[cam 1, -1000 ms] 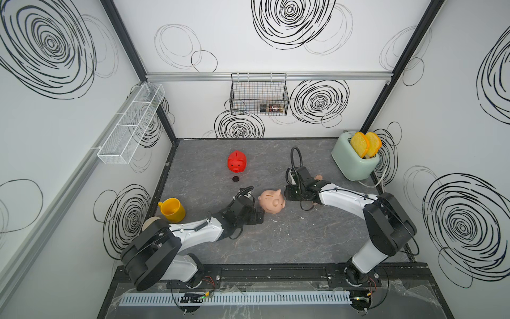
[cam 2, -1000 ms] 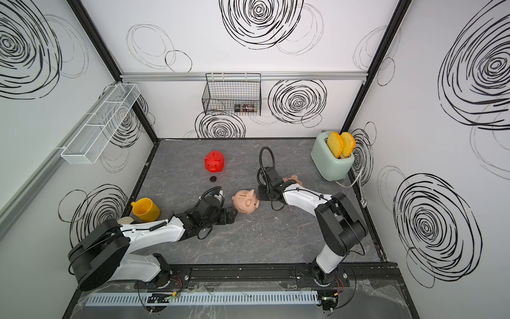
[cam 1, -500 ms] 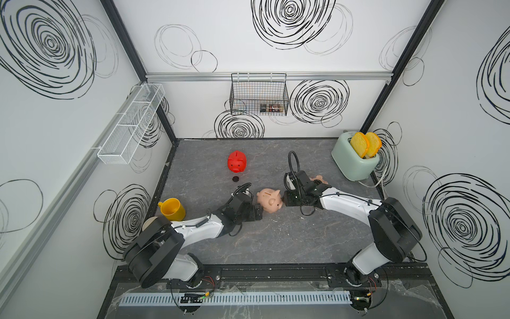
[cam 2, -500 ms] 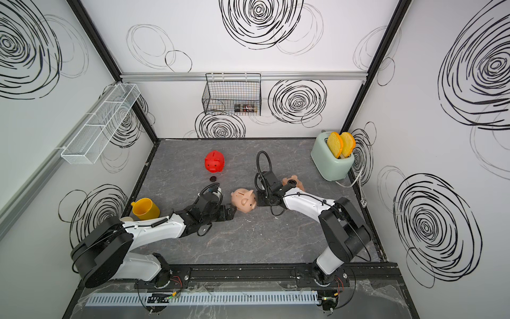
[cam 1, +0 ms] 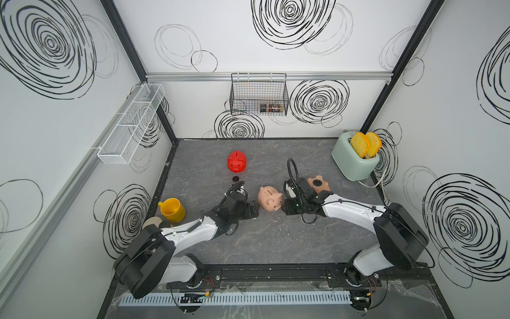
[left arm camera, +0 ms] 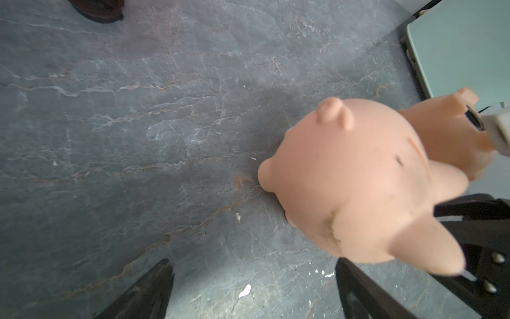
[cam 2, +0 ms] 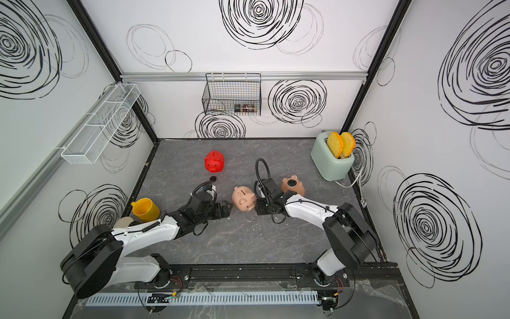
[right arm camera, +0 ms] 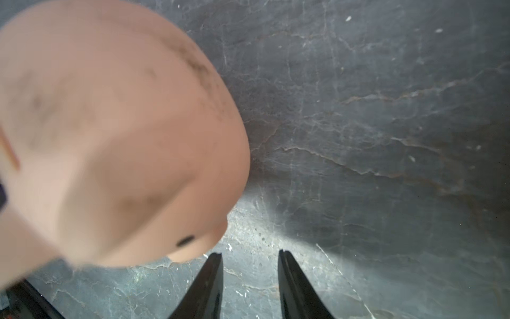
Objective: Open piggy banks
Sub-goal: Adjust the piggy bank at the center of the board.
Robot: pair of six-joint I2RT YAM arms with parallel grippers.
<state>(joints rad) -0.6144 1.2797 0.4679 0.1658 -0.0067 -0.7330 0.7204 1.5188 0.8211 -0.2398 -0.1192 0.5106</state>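
Pink piggy bank [cam 1: 270, 198] sits between left gripper [cam 1: 255, 212] and right gripper [cam 1: 284, 209].

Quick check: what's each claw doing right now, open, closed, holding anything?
Left claw: wide open, holding nothing; the pale pink pig is close by, not gripped.
Right claw: open narrowly, holding nothing; the pig is beside it, not gripped.

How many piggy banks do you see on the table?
3. The red piggy bank stands farthest back. The pale pink piggy bank sits between the left gripper and the right gripper. The peach-tan piggy bank lies belly-up beside the right arm. None seems hidden.
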